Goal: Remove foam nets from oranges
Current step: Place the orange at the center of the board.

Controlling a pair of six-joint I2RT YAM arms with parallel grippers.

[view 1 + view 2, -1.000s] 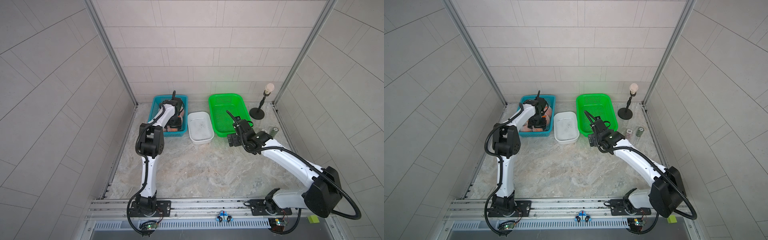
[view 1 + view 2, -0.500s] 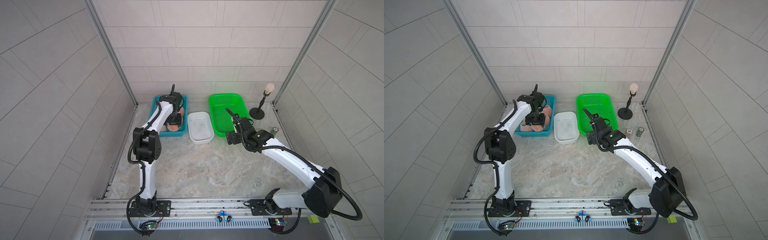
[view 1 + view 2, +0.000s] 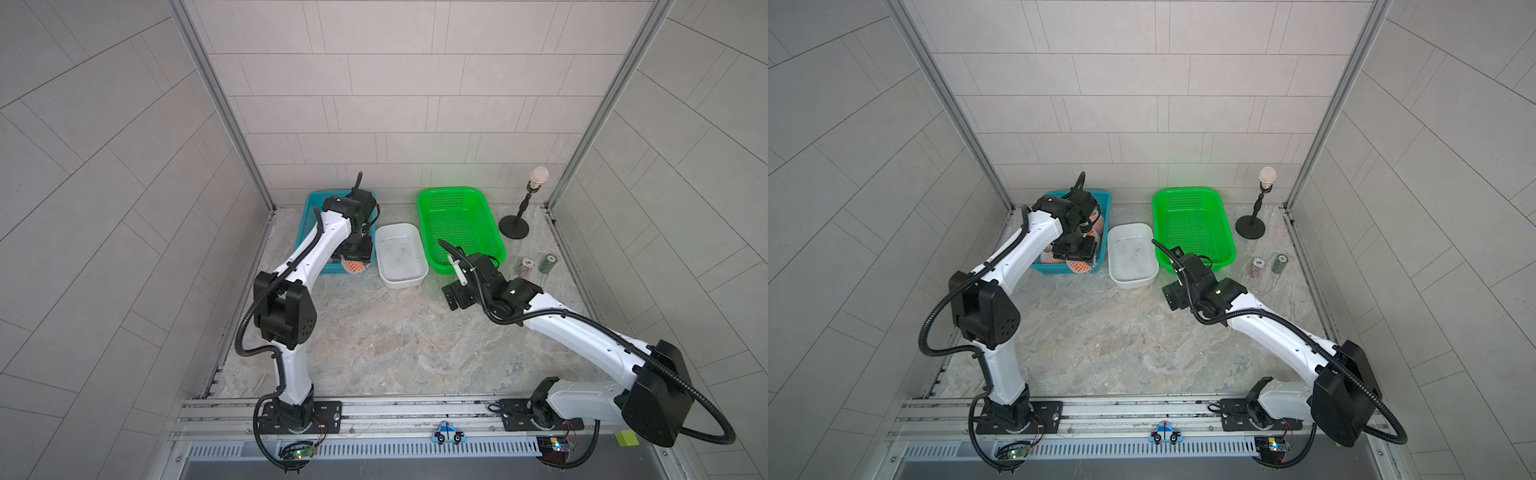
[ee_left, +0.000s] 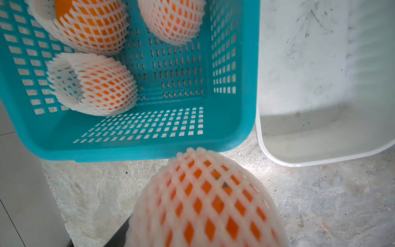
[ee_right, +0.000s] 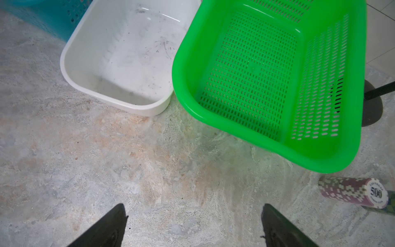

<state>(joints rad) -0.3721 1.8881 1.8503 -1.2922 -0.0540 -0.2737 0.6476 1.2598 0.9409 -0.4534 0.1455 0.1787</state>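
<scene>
My left gripper (image 3: 354,258) is shut on an orange (image 4: 205,198) still wrapped in its white foam net, and holds it above the front edge of the blue basket (image 4: 128,151). The fruit hides the fingers in the left wrist view. In both top views this orange (image 3: 1079,267) shows under the gripper. More netted oranges lie in the basket (image 4: 96,85) (image 4: 92,23) (image 4: 173,19). My right gripper (image 5: 193,206) is open and holds nothing. It hovers over bare table in front of the green basket (image 5: 256,132).
A white tub (image 3: 401,253) stands between the blue basket (image 3: 311,199) and the green basket (image 3: 459,228); neither the tub nor the green basket holds anything. Two striped chip stacks (image 3: 525,266) (image 3: 546,262) and a black stand with a round top (image 3: 515,226) are at the right.
The left gripper has risen out of the blue basket and come toward the front edge with a netted orange. The right gripper has drifted slightly left and forward, still open.
</scene>
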